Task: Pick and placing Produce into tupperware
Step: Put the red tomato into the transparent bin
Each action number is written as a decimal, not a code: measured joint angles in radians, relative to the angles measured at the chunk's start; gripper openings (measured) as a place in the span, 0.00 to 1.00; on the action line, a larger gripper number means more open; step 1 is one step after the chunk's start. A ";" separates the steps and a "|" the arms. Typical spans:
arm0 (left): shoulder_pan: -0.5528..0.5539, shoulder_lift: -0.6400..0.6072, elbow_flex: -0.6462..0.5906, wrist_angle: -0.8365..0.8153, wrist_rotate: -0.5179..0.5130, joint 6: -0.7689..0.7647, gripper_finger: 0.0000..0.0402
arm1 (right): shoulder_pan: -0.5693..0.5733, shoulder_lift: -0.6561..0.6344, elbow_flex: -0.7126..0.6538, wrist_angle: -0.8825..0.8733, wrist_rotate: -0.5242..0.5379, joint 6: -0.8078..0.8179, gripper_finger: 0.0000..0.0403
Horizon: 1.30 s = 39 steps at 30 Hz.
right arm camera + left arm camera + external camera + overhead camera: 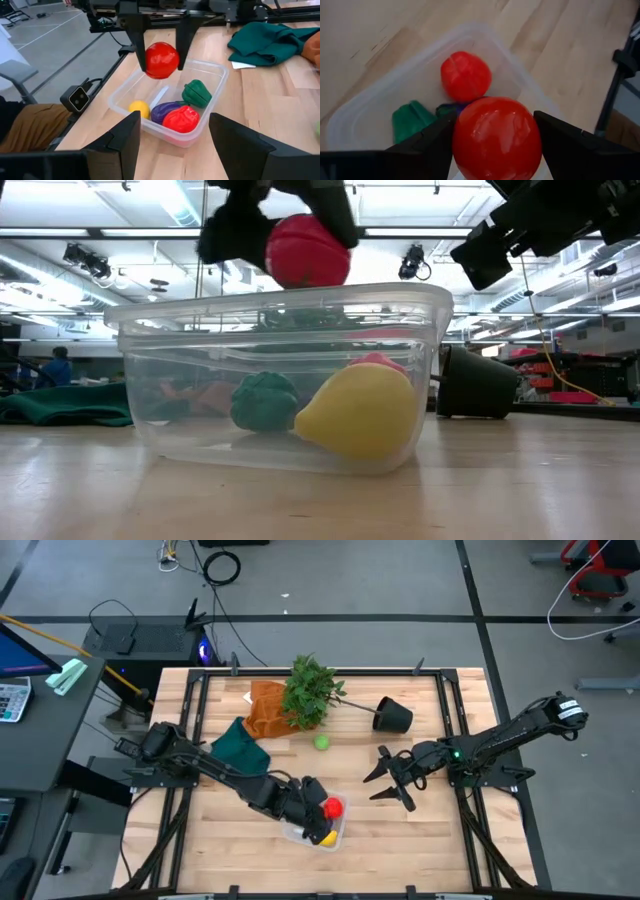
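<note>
grey floor [400, 580] with dark seams, ceiling strip lights [60, 255], perhaps a red chair [590, 565]

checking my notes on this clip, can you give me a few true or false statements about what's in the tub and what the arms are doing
1. The left end effector holds a red ball-like fruit above the tupperware. True.
2. The tupperware is empty. False: it already holds a yellow piece, a purple piece, a dark green piece and a second red piece.
3. The right end effector grips a green fruit. False: its fingers stand open around nothing, out over the table to the right of the tub.
4. A light green fruit lies on the table outside the tub, near the plant. True.
5. The black pot stands upright. False: it lies tipped on its side.
</note>
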 joint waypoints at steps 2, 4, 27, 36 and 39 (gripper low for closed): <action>-0.014 0.000 0.000 -0.014 -0.020 -0.027 0.64 | 0.000 0.000 0.000 0.001 0.000 0.001 0.48; -0.023 0.011 0.000 -0.012 -0.038 -0.050 0.65 | 0.000 0.000 0.000 0.005 0.000 0.001 0.48; -0.029 0.128 -0.001 -0.047 -0.011 -0.102 0.64 | 0.000 0.000 0.000 0.039 0.001 0.009 0.48; -0.028 0.129 -0.001 -0.053 -0.009 -0.079 0.66 | 0.000 0.000 0.000 0.040 0.001 0.007 0.48; -0.028 0.129 -0.001 -0.053 -0.010 -0.077 0.66 | 0.000 0.000 0.000 0.040 0.001 0.007 0.48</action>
